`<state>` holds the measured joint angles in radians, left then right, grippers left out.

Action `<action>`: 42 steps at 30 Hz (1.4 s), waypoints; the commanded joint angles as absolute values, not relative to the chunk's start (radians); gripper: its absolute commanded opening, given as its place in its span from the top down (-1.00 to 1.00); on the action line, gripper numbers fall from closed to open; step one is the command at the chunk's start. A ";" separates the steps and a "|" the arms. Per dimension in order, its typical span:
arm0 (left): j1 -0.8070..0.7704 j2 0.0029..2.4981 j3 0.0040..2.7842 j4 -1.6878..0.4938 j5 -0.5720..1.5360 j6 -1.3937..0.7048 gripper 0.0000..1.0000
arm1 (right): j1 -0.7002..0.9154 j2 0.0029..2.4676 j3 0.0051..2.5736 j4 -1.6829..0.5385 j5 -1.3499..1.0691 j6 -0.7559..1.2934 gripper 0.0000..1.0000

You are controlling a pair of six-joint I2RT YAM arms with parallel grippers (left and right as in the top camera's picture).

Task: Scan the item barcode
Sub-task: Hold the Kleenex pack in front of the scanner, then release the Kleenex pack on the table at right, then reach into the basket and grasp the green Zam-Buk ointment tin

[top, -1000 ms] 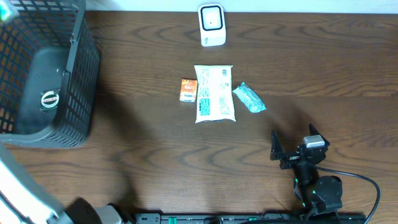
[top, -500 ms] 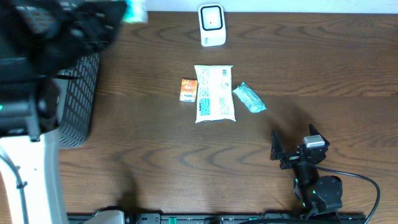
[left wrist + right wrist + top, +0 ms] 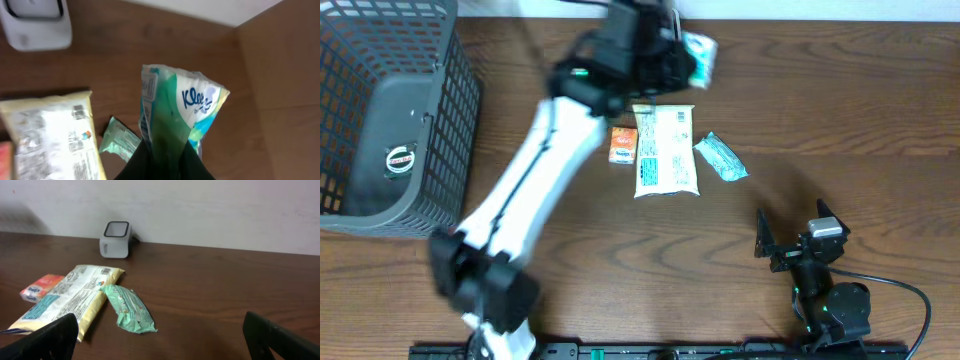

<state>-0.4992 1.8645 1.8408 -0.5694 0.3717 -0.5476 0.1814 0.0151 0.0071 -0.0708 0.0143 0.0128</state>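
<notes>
Woodgrain table (image 3: 840, 100); crinkled, seemingly plastic pack (image 3: 175, 120)

Scanner (image 3: 35, 25) cut off at top edge; left arm (image 3: 535, 170) motion-blurred overhead; basket (image 3: 455, 90) cropped left.

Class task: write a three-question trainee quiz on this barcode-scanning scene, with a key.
1. True or false: the right gripper stands open and empty.
2. The left gripper is shut on: A) a white box scanner; B) a green-and-white soft plastic Kleenex tissue pack; C) a grey mesh basket.
3. How many packaged items lie on the brown wooden table?
Key: 1 true; 2 B; 3 three: small orange box, long yellow-and-white pouch, crinkled green packet.
</notes>
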 commanded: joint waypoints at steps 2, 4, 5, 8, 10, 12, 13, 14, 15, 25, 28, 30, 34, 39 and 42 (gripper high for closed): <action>-0.562 2.011 1.836 -0.487 0.272 -0.622 0.85 | 0.171 0.014 0.006 -0.075 0.008 0.002 -0.98; -0.582 2.069 1.836 -0.448 0.272 -0.671 0.85 | 0.171 0.013 0.006 -0.075 0.008 0.002 -0.99; -0.593 2.099 1.836 -0.427 0.272 -0.701 0.85 | 0.171 0.014 0.006 -0.075 0.008 0.002 -0.98; -0.624 2.172 1.836 -0.360 0.272 -0.756 0.85 | 0.171 0.013 0.006 -0.075 0.008 0.002 -0.99; -0.645 2.215 1.836 -0.318 0.272 -0.764 0.72 | 0.171 0.013 0.006 -0.075 0.008 0.002 -0.99; -0.659 2.240 1.836 -0.304 0.272 -0.765 0.66 | 0.171 0.013 0.006 -0.075 0.008 0.002 -0.99; -0.664 2.249 1.836 -0.304 0.271 -0.764 0.57 | 0.171 0.013 0.006 -0.075 0.008 0.002 -0.98; -0.670 2.257 1.836 -0.304 0.271 -0.764 0.51 | 0.171 0.014 0.006 -0.075 0.008 0.002 -0.98; -0.674 2.262 1.836 -0.304 0.270 -0.760 0.44 | 0.171 0.013 0.006 -0.075 0.008 0.002 -0.99; -0.623 2.206 1.837 -0.316 0.297 -0.651 -0.21 | 0.171 0.014 0.006 -0.075 0.008 0.002 -0.98; -0.576 2.132 1.837 -0.316 0.326 -0.614 -0.21 | 0.171 0.014 0.006 -0.075 0.008 0.002 -0.99; -0.541 2.070 1.837 -0.316 0.329 -0.585 -0.21 | 0.171 0.014 0.006 -0.075 0.008 0.002 -0.99; -0.450 1.905 1.837 -0.316 0.327 -0.458 -0.21 | 0.171 0.014 0.006 -0.075 0.008 0.002 -0.98; -0.275 1.700 1.837 -0.350 0.203 -0.316 -0.30 | 0.171 0.014 0.006 -0.075 0.008 0.002 -0.99; -0.139 1.628 1.837 -0.389 0.012 -0.267 -0.34 | 0.171 0.014 0.006 -0.075 0.008 0.002 -0.98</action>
<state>-0.2367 1.6623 1.8328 -0.3607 0.2089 -0.3794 0.1818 0.0151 0.0071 -0.0708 0.0139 0.0128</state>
